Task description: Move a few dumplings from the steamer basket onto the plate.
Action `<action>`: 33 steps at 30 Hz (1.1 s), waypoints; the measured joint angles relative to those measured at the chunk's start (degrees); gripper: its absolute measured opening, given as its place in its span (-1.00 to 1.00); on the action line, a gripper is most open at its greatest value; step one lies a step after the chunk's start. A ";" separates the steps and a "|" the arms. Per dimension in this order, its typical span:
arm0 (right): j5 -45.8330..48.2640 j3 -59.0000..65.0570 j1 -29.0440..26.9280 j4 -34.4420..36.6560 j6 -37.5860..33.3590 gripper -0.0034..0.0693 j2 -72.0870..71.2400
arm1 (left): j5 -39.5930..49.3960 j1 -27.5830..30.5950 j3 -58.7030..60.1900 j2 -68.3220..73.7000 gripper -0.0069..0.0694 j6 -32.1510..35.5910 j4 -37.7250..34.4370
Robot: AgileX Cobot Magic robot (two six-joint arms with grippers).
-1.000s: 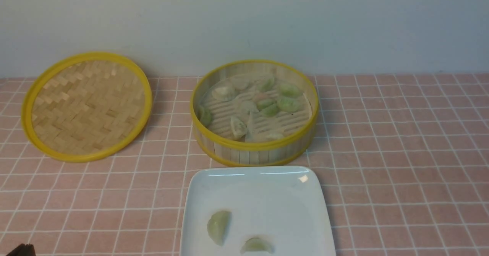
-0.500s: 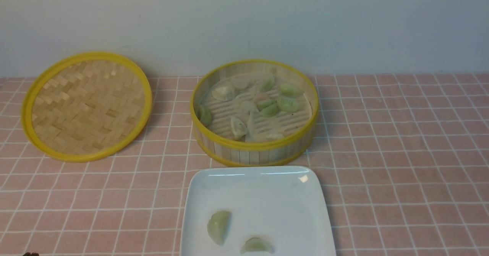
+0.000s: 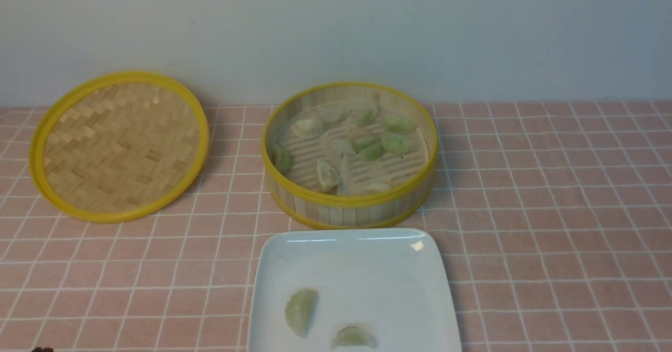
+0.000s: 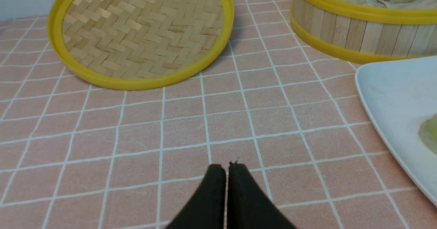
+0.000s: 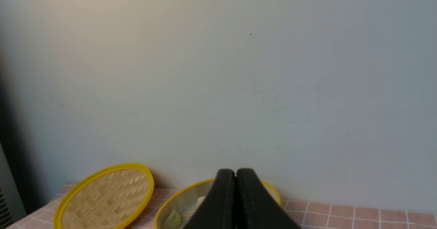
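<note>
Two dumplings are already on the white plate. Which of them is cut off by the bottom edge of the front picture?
The one nearer the plate's middle, the flatter half-moon dumpling at the very bottom edge. The other dumpling, further left, stands taller and shows whole.

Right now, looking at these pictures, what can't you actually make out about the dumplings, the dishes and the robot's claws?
- Plate: near edge cut off by the front view's bottom; more dumplings could lie there.
- Steamer basket: dumplings inside overlap, too small to count; its near wall hides part of the floor.
- Right gripper: blocks the basket's middle in the right wrist view.
- Left gripper: its arm is cut off by the left wrist view's edge.
- Lid: its underside is hidden.
</note>
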 joint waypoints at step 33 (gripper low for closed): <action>-7.23 26.71 -32.28 40.42 -44.35 -0.94 0.10 | 0.18 0.00 -0.05 0.00 -0.83 0.00 -0.06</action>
